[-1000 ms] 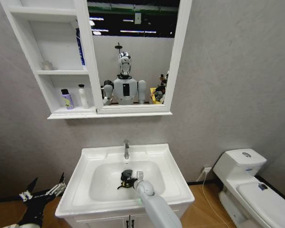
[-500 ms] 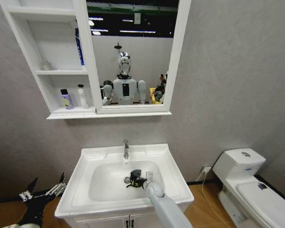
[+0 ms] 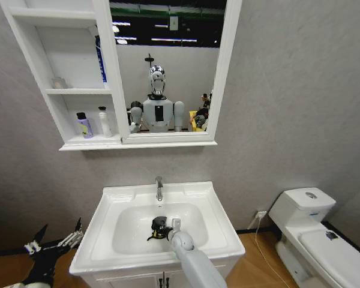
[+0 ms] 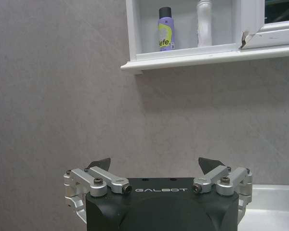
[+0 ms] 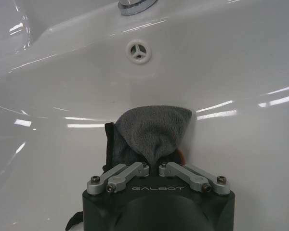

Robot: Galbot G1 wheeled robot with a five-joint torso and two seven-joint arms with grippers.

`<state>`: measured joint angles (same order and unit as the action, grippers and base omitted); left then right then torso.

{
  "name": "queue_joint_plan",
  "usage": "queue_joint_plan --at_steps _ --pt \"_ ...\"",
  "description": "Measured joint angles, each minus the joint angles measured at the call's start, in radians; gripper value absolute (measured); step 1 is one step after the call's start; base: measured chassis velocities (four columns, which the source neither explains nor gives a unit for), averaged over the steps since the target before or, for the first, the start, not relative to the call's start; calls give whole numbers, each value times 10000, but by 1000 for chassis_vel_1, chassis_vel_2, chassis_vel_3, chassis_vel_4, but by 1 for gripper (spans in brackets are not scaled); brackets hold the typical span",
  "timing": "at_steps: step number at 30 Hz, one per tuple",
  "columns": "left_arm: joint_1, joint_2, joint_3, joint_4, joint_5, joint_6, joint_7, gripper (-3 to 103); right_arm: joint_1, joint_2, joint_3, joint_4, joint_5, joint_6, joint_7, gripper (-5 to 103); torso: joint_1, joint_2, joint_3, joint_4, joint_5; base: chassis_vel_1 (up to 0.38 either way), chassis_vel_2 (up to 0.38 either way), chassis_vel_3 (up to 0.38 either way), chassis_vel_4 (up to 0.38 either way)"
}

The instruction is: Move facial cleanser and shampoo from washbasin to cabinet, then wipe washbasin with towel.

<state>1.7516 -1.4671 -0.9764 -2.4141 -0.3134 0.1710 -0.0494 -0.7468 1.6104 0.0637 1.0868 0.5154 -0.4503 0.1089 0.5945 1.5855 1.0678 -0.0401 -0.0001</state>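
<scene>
Jaws of the right gripper [image 5: 154, 161] pinch the dark grey towel [image 5: 151, 132] in the washbasin [image 3: 213, 231] bowl's middle, while the left gripper [image 4: 155, 166] hangs open beside its left edge.

This is a bathroom, though likely a mock-up set in a larger hall. A white washbasin [image 3: 211, 210] with a chrome tap [image 3: 159, 188] stands against a grey wall, a white toilet [image 3: 312, 237] beside it. Above hangs a white cabinet [image 3: 54, 91] with open shelves holding bottles [image 3: 84, 125] and a mirror [image 3: 165, 66], which reflects strip lights on a dark industrial ceiling.
</scene>
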Motion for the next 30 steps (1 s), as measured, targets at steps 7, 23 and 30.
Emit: queue_joint_plan --at_steps 7,23,30 --pt "0 0 0 0 0 0 0 100 -268 -436 219 456 32 7 -9 4 0 2 -2 2 1 0 0 0 0" --pt "0 0 0 0 0 0 1 100 -1207 -1934 754 2070 133 -258 409 4 2 -1 2 1 1 0 0 0 0" --pt "0 0 0 -1 0 0 1 100 -1471 -2262 939 2642 -94 -162 522 4 1 -3 6 -1 4 0 0 0 0"
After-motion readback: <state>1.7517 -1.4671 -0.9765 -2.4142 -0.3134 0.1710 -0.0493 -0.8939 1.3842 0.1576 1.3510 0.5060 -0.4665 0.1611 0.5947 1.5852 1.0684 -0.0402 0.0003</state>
